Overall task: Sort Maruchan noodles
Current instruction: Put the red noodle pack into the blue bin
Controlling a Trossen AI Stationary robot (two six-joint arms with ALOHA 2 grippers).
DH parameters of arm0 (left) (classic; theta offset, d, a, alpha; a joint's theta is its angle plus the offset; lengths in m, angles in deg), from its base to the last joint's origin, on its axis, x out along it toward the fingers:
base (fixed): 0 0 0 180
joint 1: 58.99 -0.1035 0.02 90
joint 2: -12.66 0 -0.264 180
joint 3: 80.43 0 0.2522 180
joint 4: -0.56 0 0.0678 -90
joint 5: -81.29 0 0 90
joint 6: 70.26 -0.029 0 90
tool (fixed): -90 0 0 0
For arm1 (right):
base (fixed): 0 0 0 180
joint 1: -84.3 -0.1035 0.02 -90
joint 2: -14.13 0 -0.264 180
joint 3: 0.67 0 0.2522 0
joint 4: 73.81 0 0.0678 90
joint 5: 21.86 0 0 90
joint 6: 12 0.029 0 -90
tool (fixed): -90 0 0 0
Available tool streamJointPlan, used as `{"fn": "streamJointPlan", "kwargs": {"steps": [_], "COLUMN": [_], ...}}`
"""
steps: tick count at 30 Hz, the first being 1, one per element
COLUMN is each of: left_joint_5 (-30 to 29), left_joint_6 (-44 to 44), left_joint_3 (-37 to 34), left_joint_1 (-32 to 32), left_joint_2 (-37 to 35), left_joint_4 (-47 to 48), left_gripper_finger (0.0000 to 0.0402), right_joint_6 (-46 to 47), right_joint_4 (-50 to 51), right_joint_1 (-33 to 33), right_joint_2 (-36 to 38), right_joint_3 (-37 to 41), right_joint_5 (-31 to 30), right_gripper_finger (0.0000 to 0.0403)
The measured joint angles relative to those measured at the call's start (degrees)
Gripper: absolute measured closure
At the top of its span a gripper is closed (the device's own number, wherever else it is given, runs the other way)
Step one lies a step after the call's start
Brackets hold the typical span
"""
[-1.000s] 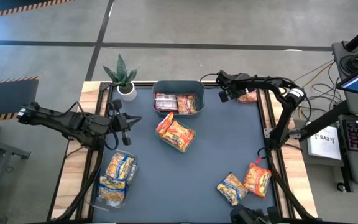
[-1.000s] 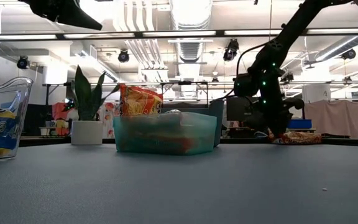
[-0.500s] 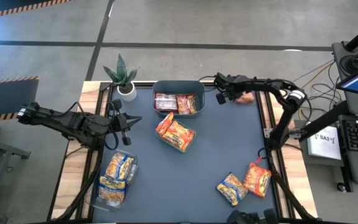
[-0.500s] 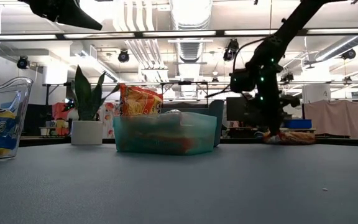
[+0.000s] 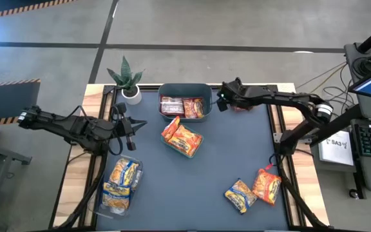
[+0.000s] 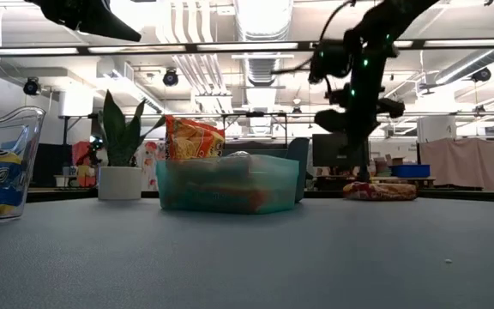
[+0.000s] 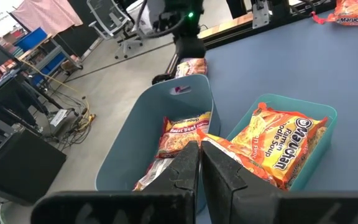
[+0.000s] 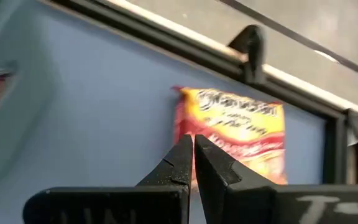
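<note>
My right gripper point(image 5: 221, 104) is shut and empty. It hangs above the table's far right part, beside the grey-teal tub point(image 5: 206, 90). An orange-red noodle packet point(image 8: 235, 134) lies flat on the table just beyond its fingertips and shows under the arm point(image 5: 242, 107) from above. My left gripper point(image 5: 134, 125) is shut and hovers over the left side, pointing toward the tub. The tub holds a white-and-red packet and an orange noodle packet. Orange packets point(image 5: 182, 136) are piled on a small green tray point(image 7: 328, 115). Two more packets point(image 5: 240, 195), point(image 5: 267, 185) lie near the front right.
A clear container point(image 5: 121, 183) with yellow-and-blue packets stands at the near left. A potted plant point(image 5: 126, 80) stands at the far left corner. Bare mat lies in the table's middle and between the tub and the right edge.
My right gripper has moved from the far right corner toward the table's left, toward the tub, and has risen and tipped less steeply. The orange-red packet beneath it has slid a little toward the left and lies flat on the table.
</note>
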Motion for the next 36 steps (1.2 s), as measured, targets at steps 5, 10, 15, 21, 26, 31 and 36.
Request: {"fn": "streamJointPlan", "kwargs": {"steps": [5, 10, 15, 21, 26, 31, 36], "left_joint_5": [0.12, 0.14, 0.12, 0.12, 0.09, 0.06, 0.06], "left_joint_6": [0.0, 0.0, -0.25, -1.94, -2.73, -2.85, -3.21], "left_joint_3": [-0.01, -0.01, -0.02, -0.02, -0.02, -0.02, -0.02], "left_joint_1": [0.0, 0.0, 0.0, 0.0, 0.0, 0.0, 0.0], "left_joint_2": [0.02, 0.02, 0.02, 0.02, 0.02, 0.02, 0.02], "left_joint_4": [0.01, 0.02, -0.44, -1.7, -2.16, -2.16, -2.16], "left_gripper_finger": [0.0402, 0.0402, 0.0402, 0.0402, 0.0402, 0.0402, 0.0402], "right_joint_6": [3.5, 6.34, 6.87, 2.9, -0.66, -2.37, -3.01], "right_joint_4": [0.07, -0.21, -0.52, -5.77, -9.65, -11.39, -12.77], "right_joint_1": [-2.92, -1.39, 1.71, 5.83, 7.8, 7.84, 7.81], "right_joint_2": [0.96, 0.19, -1.03, -3.15, -6.7, -11.08, -13.42], "right_joint_3": [1.73, 4.48, 4.95, 5.03, 5.2, 5.21, 5.14], "right_joint_5": [1.74, 1.87, 2.25, 5.93, 6.1, 4.45, 1.25], "right_gripper_finger": [0.0394, 0.0388, 0.0333, 0.0233, 0.0176, 0.015, 0.0157]}}
